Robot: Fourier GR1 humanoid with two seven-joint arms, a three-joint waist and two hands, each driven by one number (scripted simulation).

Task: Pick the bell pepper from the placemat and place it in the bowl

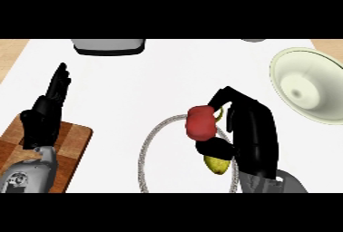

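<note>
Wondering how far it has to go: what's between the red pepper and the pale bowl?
In the head view, just the right hand curled round the bell pepper, then bare white counter up to the bowl.

Pepper: red, over the round mat's edge.
Right hand: black, curled round the pepper.
Mat: white, with a rope rim.
Yellow thing: just under the pepper, by the thumb.
Bowl: pale, far right, apart from the pepper.
Left hand: fingers straight, over a wooden board.
</note>
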